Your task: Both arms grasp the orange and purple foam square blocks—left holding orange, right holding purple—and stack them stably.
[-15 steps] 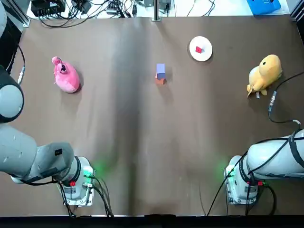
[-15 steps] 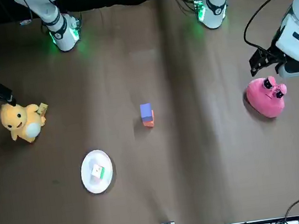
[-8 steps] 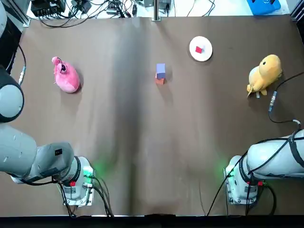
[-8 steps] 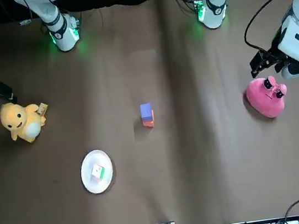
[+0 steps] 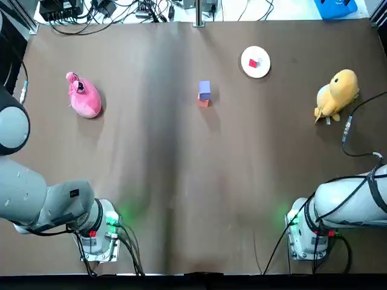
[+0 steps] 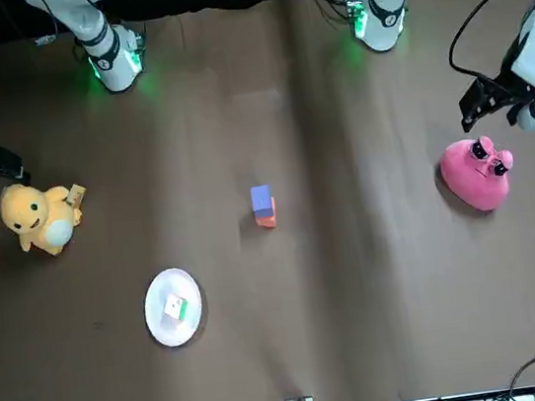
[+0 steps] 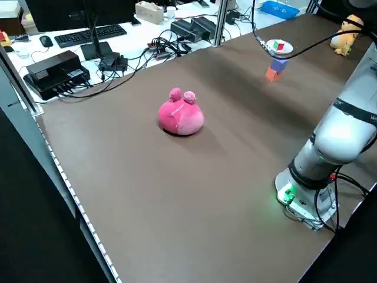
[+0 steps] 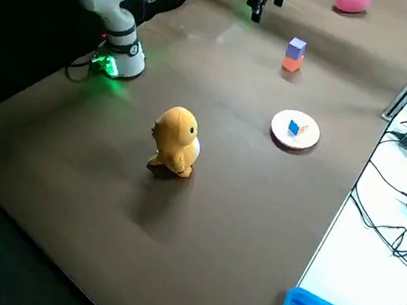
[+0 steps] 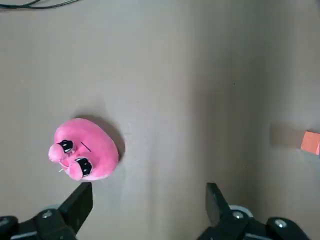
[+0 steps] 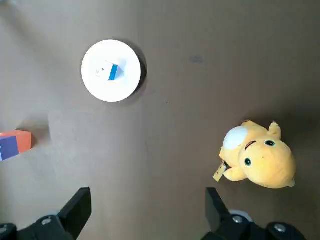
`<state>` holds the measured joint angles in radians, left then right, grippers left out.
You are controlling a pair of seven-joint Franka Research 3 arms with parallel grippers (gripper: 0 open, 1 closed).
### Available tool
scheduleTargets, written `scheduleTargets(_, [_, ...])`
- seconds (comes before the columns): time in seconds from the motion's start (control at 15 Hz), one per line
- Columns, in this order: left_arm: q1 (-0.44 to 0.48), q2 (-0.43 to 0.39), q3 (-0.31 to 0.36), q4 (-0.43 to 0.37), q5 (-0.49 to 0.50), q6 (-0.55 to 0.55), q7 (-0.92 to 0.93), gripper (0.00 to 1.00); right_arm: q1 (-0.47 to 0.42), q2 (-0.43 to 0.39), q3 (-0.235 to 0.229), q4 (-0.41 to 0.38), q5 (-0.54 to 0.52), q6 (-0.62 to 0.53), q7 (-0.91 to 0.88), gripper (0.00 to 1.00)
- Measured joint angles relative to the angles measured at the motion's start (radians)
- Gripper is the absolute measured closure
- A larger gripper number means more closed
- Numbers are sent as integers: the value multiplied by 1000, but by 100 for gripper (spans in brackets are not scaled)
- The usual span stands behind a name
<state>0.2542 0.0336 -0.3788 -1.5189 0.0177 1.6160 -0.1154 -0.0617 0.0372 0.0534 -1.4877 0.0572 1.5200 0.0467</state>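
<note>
Left pincer (image 9: 146, 206) and right pincer (image 10: 145, 209) — both spread wide, empty; purple block (image 5: 204, 88) sits on orange block (image 5: 204, 103).

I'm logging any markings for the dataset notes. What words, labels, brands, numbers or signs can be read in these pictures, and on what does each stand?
No text can be read anywhere in these views.
Tag on the yellow plush toy: too small to read.
Purple block and orange block: plain faces, no print showing.
Black box on the desk beyond the table: no legible marking.
</note>
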Motion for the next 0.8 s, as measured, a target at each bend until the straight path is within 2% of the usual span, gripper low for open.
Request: scheduleTargets(0.8, [2,0,9,22,0,-11,20,0,0,0,0,0,0,0,0,0])
